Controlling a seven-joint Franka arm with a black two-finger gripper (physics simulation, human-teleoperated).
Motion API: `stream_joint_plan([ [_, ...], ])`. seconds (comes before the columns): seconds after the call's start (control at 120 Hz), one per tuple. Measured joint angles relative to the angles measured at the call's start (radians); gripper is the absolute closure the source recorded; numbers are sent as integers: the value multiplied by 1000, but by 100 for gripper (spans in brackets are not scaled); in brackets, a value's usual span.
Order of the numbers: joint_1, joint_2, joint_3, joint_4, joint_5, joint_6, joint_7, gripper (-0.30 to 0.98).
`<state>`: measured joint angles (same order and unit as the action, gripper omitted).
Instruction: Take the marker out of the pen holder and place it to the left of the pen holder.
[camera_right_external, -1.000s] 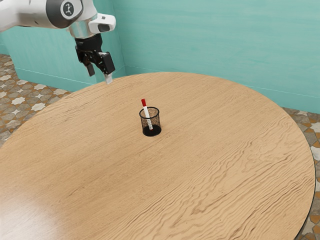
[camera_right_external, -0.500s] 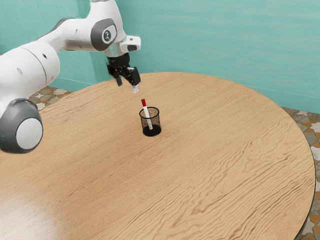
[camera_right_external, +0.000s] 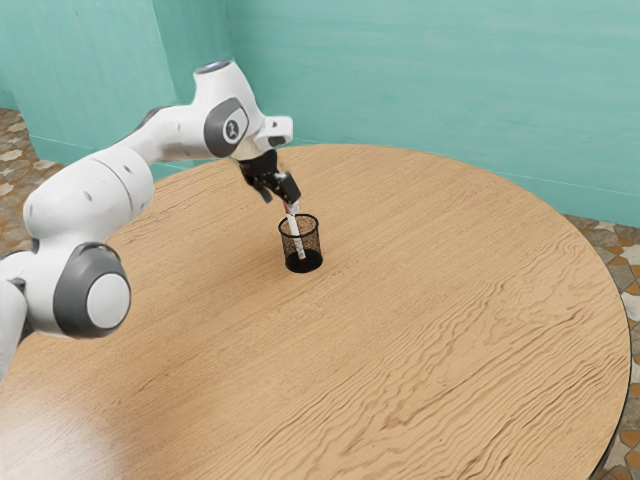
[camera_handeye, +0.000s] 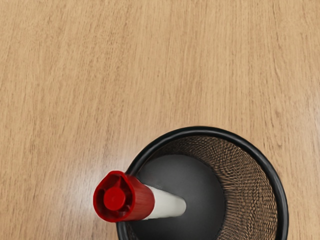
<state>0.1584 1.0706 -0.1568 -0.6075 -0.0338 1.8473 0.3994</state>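
The claw (camera_right_external: 280, 203) is hovering with its fingers apart beside the red cap (camera_handeye: 115, 199) of the marker (camera_handeye: 167, 204), which is leaning inside the pen holder (camera_right_external: 304, 263), its top jutting past the rim (camera_handeye: 200, 131) and so probably offering the easiest place to grip.

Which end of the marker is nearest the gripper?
The red-capped end: it sticks up past the pen holder, by the gripper; the other end is down inside.
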Motion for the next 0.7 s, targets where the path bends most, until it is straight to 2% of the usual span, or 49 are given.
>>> stream_joint_plan([
  [0.225, 6, 38, -13, 1, -1, 82, 30, 1],
  [0.383, 5, 41, -15, 0, -2, 105, 45, 40],
  [0.45, 5, 40, -17, 0, -2, 110, 50, 53],
  [0.6, 4, 27, -14, -13, 0, 115, 59, 67],
  [0.7, -7, -74, 0, -76, 18, 108, 63, 72],
])
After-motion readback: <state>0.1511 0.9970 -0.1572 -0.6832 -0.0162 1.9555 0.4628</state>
